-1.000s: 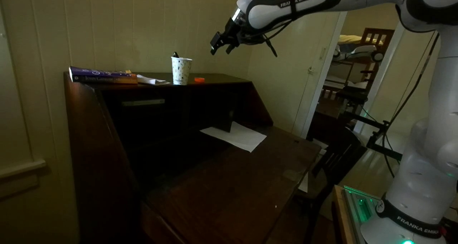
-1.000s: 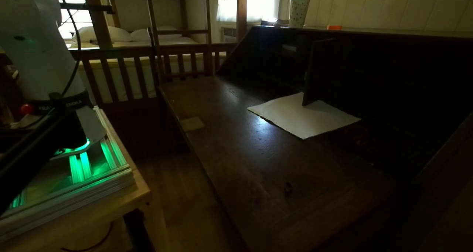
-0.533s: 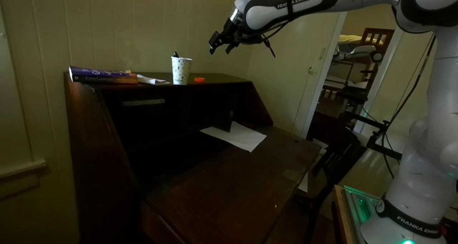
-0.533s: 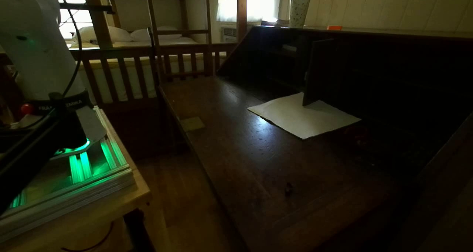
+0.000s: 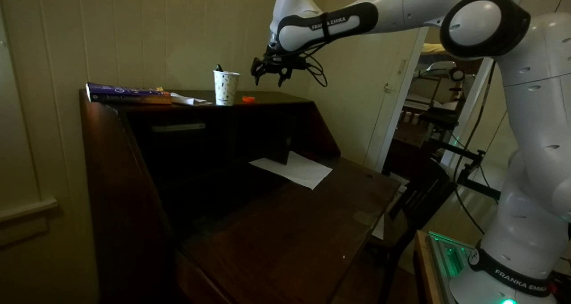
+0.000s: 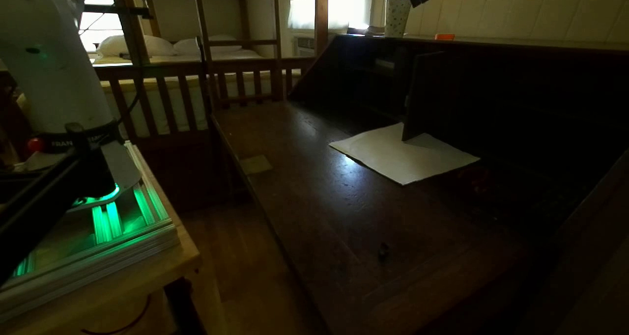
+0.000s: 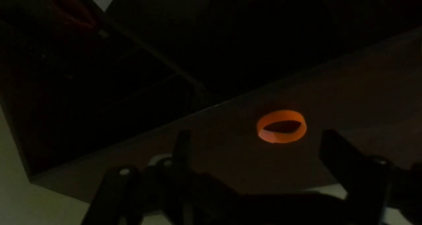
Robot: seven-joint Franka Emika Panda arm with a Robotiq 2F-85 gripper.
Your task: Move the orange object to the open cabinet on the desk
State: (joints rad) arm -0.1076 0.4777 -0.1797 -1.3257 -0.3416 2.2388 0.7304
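The orange object (image 5: 248,100) is a low orange ring on the desk's flat top (image 5: 281,97), right of the white cup. It also shows in an exterior view (image 6: 444,37) and in the wrist view (image 7: 282,138). My gripper (image 5: 268,82) points down, open and empty, above the desk top and slightly right of the ring. In the wrist view the gripper (image 7: 255,136) has its fingers wide apart, with the ring between and beyond them, untouched. The open cabinet (image 5: 183,150) is the dark recess below the top, with its wooden flap (image 5: 285,232) lowered; its inside is mostly too dark to see.
A speckled white cup (image 5: 225,90) holding a dark item stands close left of the ring. Books (image 5: 129,95) and crumpled paper (image 5: 189,100) lie further left. A small dark door (image 5: 280,141) juts from the recess above a white sheet (image 5: 308,172).
The arm has reached further over the desk top. My gripper has moved lower and slightly left and tilted to point down; it now enters the top of an exterior view. The ring has not moved.
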